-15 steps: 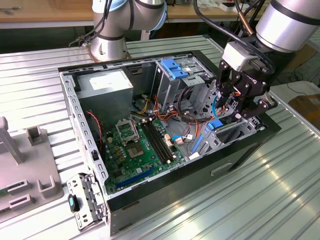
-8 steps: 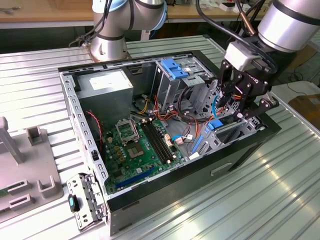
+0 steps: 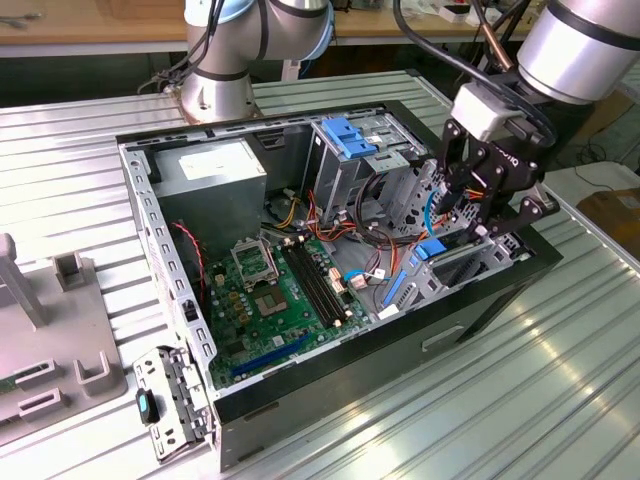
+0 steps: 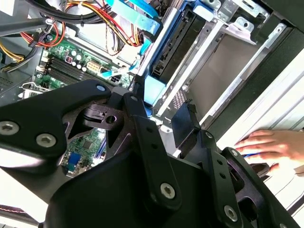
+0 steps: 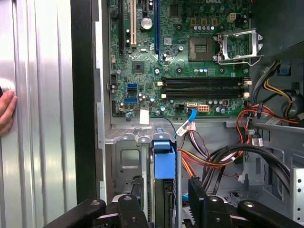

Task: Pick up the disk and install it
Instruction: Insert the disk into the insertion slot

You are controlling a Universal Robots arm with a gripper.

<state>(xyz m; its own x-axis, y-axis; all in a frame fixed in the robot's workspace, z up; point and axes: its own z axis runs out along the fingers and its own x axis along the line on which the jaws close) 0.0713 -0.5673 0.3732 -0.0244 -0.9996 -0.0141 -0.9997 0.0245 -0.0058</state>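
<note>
Claw (image 5: 166, 183): black two-fingered claw on the robot arm, hanging over the front corner of the case. Its fingers (image 5: 195, 192) are spread, one on each side of the disk with a sliver of gap on both sides, pinching nothing.
Landmark: open black computer case (image 3: 400, 345), lying on its side on a ribbed silver metal table (image 3: 560, 400).
Disk position: the flat grey metal disk (image 5: 164, 164) stands on edge inside the case, in a silver sheet-metal bay (image 5: 126, 164) at the front corner. How deep it sits in the bay I cannot tell.
Disk look: seen edge-on, it is a dark slim slab capped by a bright blue plastic carrier rail. The bay walls hide its broad faces.
Handling: judged stiff and dense, fairly heavy for so thin a thing. The metal skin is likely slippery, and the drive is likely sensitive to knocks.
Hold: the two long narrow sides at the blue rail look best. That plastic may flex, so a firm, square pinch suits it.
Inside the case: a green motherboard (image 3: 280, 290) lies on the floor of the case, with red, yellow and black cables (image 5: 213, 159) bundled just beside the bay.
Outside the case: a person's hand (image 5: 4, 111) is over the table, a clear gap away from the case's outer wall.
</note>
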